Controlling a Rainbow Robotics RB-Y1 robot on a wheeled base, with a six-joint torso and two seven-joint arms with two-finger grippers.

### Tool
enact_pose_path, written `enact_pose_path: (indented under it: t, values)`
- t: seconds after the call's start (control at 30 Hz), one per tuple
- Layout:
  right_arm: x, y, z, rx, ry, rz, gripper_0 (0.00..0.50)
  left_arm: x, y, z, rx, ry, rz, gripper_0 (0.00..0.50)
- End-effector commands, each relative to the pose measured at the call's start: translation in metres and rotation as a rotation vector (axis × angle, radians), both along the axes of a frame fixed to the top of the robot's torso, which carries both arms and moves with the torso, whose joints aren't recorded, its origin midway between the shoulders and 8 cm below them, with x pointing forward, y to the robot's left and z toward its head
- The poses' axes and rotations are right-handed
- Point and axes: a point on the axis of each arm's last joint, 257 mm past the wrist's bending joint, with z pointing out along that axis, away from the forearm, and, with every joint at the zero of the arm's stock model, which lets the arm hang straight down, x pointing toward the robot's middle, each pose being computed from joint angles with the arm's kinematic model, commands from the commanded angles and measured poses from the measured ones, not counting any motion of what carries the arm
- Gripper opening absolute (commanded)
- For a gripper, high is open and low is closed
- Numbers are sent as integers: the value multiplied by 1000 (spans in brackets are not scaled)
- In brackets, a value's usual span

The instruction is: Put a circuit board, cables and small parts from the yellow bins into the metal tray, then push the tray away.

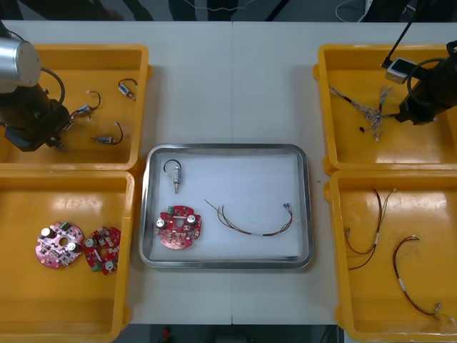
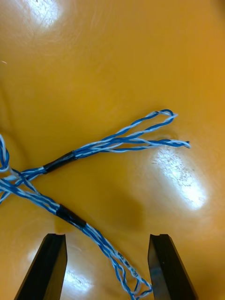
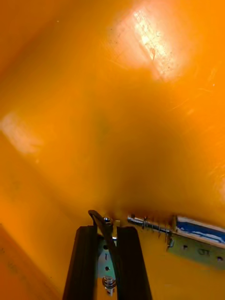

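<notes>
Picking step: left end effector (image 3: 107, 230) clamped on a small metal part (image 3: 108, 280) in the far left yellow plastic bin (image 1: 86, 57); right end effector (image 2: 107, 238), spread apart, straddles a twisted blue-and-white cable (image 2: 101, 146) in the far right bin (image 1: 343, 146); next, probably: descend, close, carry to the shiny metal tray (image 1: 305, 214).

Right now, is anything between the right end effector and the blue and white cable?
Nothing visible does. The right end effector hangs open over the twisted blue and white cable, one strand lying between its fingers on the yellow bin floor. The left end effector is shut on a small metal part in its own bin.
</notes>
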Motion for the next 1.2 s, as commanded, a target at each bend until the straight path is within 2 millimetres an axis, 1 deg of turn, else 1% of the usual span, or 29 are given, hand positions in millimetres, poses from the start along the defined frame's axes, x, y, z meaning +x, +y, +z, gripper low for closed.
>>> enact_pose_path:
  t: [0.03, 0.23, 0.4, 0.47, 0.5, 0.53, 0.67, 0.83, 0.9, 0.93, 1.0, 1.03, 1.13, 1.2]
  values:
    - [-2, -21, 16, -9, -19, -17, 500, -8, 7, -14, -6, 6, 61, 0]
    - [-6, -25, 8, -23, -6, -15, 500, -7, 7, -13, -7, 1, 59, 2]
    - [-8, -33, 8, -58, -4, -8, 500, -2, 7, -4, -19, -24, 60, 0]
    - [-6, -34, 7, -59, -12, -7, 500, 2, 6, 5, -27, -45, 55, 0]
    - [-5, -34, 7, -61, -15, -5, 500, 2, 7, 7, -29, -47, 56, 0]
    - [-5, -34, 5, -66, -16, -2, 500, 4, 7, 14, -37, -62, 58, 1]
    - [-3, -34, 2, -85, -22, 5, 500, 6, 6, 32, -39, -84, 47, 0]
    - [-3, -35, -1, -100, -18, 11, 500, 2, 3, 56, -23, -93, 28, 0]
    - [-3, -33, -2, -98, -18, 14, 500, -3, -2, 70, -9, -90, 8, 0]
    - [-3, -33, -3, -96, -17, 13, 500, -4, -4, 74, -6, -90, 2, 0]
    - [-3, -31, -5, -92, -17, 15, 500, -10, -14, 88, 5, -88, -29, 0]
    - [-4, -31, -6, -91, -16, 14, 500, -11, -17, 91, 7, -88, -38, 0]
    - [-4, -30, -9, -87, -15, 13, 500, -19, -35, 105, 10, -82, -85, 0]
    - [-4, -28, -11, -79, -17, 13, 493, -26, -54, 117, 3, -82, -138, 0]
